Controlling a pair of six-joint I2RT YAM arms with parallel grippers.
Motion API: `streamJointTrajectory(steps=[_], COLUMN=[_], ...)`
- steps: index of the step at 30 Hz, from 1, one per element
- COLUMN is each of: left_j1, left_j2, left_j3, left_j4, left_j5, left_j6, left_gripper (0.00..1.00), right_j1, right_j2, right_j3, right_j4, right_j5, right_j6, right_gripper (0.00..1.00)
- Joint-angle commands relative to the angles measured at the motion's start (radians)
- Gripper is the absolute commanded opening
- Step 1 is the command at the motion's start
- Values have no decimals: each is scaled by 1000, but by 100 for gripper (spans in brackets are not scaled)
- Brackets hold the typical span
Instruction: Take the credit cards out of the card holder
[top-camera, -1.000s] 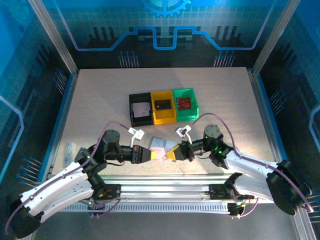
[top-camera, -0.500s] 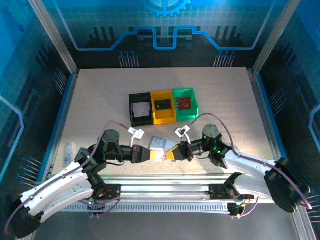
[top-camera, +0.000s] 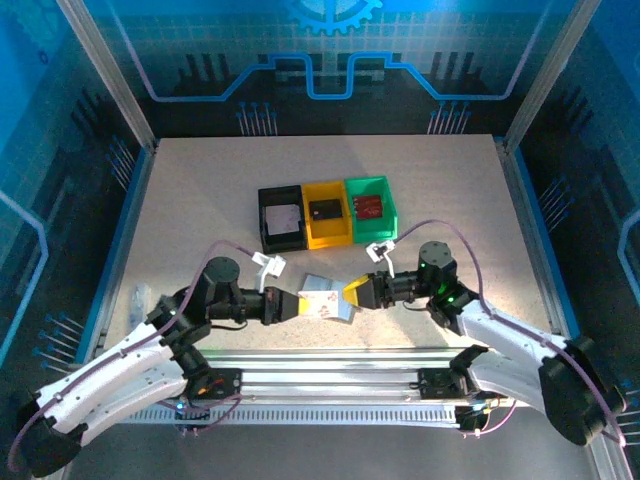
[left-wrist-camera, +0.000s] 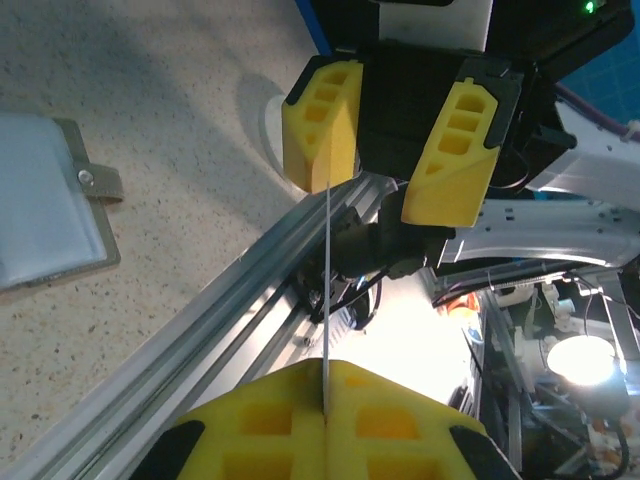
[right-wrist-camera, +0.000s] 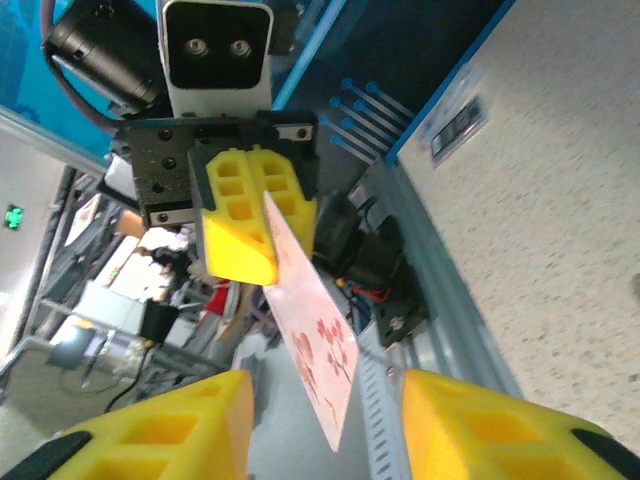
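My left gripper (top-camera: 298, 305) (left-wrist-camera: 326, 375) is shut on a pale pink credit card (top-camera: 324, 309) printed with red blossoms (right-wrist-camera: 318, 350), held above the table. In the left wrist view that card is edge-on, a thin line (left-wrist-camera: 326, 270). My right gripper (top-camera: 354, 293) (right-wrist-camera: 325, 400) faces it from the right, open, its yellow fingers (left-wrist-camera: 458, 150) apart and off the card. The grey card holder (top-camera: 320, 286) (left-wrist-camera: 40, 215) lies flat on the table beneath, with its small tab (left-wrist-camera: 100, 183) on one edge.
Three bins stand in a row behind: black (top-camera: 264, 232) with a pale card, yellow (top-camera: 327, 236) with a dark card, green (top-camera: 388, 222) with a red card. A small clear item (top-camera: 137, 300) lies by the left table edge. The aluminium rail (left-wrist-camera: 200, 330) runs along the near edge.
My right gripper has drawn back to the right, away from the pink card, and stands open. The left gripper still holds the card in about the same place.
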Motion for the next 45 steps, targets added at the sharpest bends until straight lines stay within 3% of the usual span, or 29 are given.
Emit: streamJointTrajectory(steps=[1, 11, 21, 28, 32, 37, 45], left_j1=[7, 132, 262, 346, 384, 428, 480], left_j2=[8, 53, 147, 217, 223, 249, 322], left_j3=[56, 157, 321, 382, 371, 391, 423], left_j4=[-57, -172, -350, -368, -314, -312, -326], left_j5=[-49, -50, -87, -117, -142, -175, -120], left_j6=[57, 93, 203, 258, 266, 285, 313], left_gripper=[0, 0, 0, 0, 0, 0, 0], right_j1=[-44, -133, -134, -135, -134, -135, -134], right_j2=[-82, -265, -361, -421, -476, -549, -613], right_j3=[70, 162, 390, 526, 469, 377, 362], right_j4=[-271, -700, -1144, -1305, -1302, -1252, -1240], right_j5=[59, 267, 736, 1020, 1168, 1221, 1301], right_j6=[-133, -286, -402, -475, -500, -468, -486], right_gripper=[52, 76, 100, 100, 100, 100, 100])
